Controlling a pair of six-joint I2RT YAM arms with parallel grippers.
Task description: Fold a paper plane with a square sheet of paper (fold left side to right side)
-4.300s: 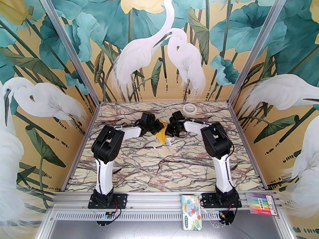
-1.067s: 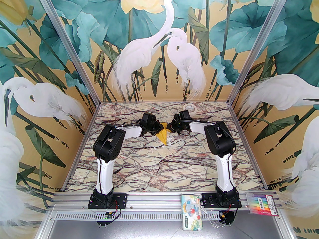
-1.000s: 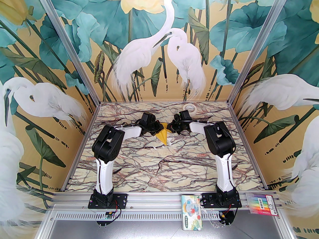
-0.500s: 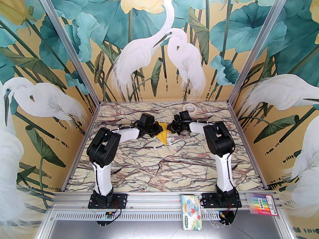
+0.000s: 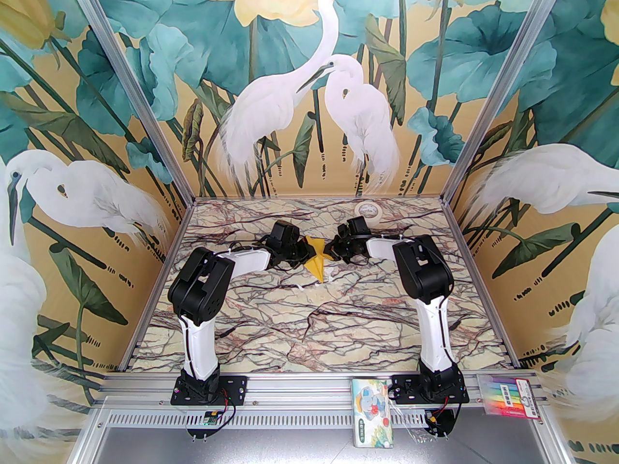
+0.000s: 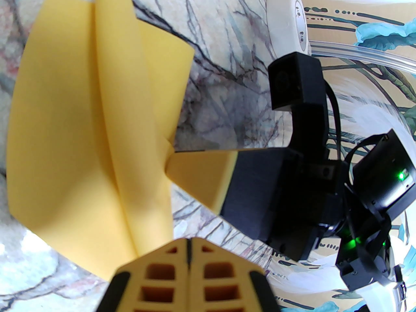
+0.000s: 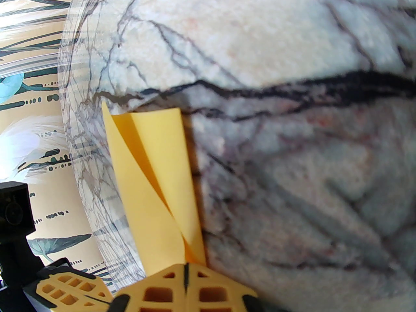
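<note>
Paper plane (image 5: 316, 260), half folded from yellow paper, sits mid-table (image 5: 309, 317) between the two grippers, its far end lifted and its near point down on the marble. The right gripper (image 7: 186, 275) is pinched closed on one edge. The left gripper (image 6: 188, 253) is also closed, its tips over the paper; whether it grips is unclear. Small dark print inside the cream tape roll (image 6: 286, 21) is unreadable, as is the marker pack (image 5: 508, 394) label.

Matt yellow paper plane (image 6: 65, 125); smooth, marble-veined table (image 5: 290, 326).
</note>
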